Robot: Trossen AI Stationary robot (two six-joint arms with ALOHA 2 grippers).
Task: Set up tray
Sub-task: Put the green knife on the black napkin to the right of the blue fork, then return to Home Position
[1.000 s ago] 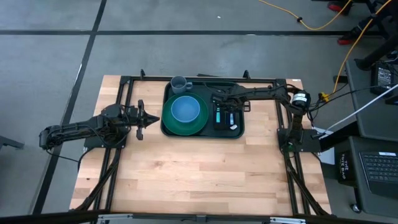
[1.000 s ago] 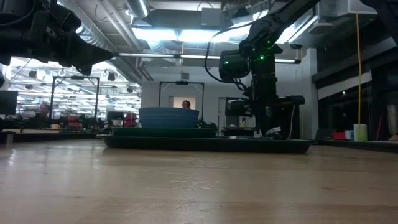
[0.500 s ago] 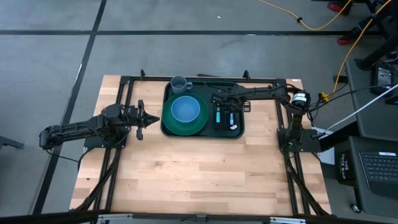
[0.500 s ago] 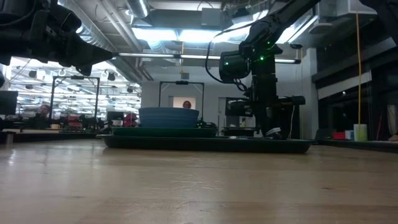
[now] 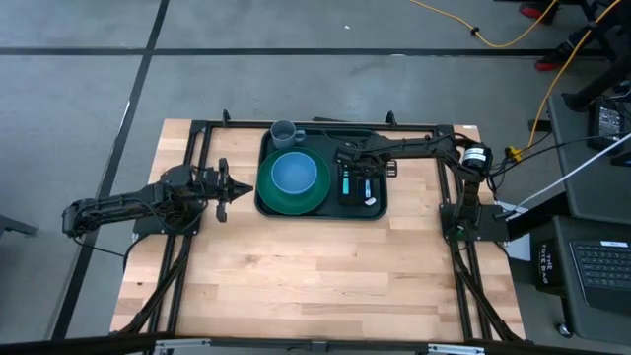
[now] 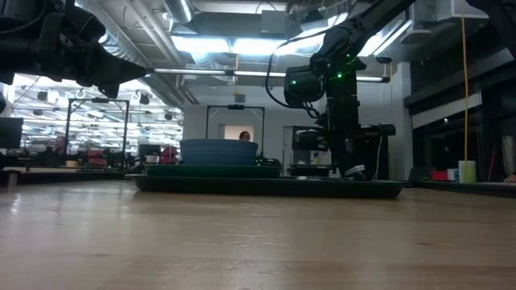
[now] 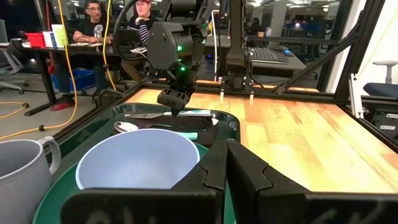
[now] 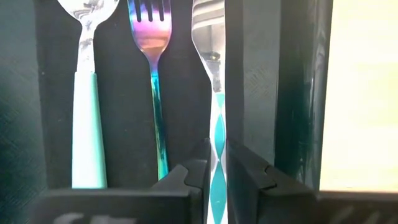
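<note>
The tray [image 5: 321, 204] sits at the far middle of the counter [image 5: 315, 276], and it's loaded; a round green plate [image 5: 292, 199] carries a pale blue bowl [image 5: 294, 174] on the tray's left half; a grey mug [image 5: 284, 131] stands at the tray's far left corner. On the tray's right half lies a flat black mat [image 5: 358, 187] with three pieces side by side: a spoon [image 8: 83, 93], a fork [image 8: 153, 68] and a knife [image 8: 215, 93]. The right gripper [image 5: 366, 176] is down over that mat, jaws clamped on the knife handle, which shows a teal diamond pattern; the left gripper [image 5: 225, 187] hovers just left of the tray, jaws together, holding nothing.
</note>
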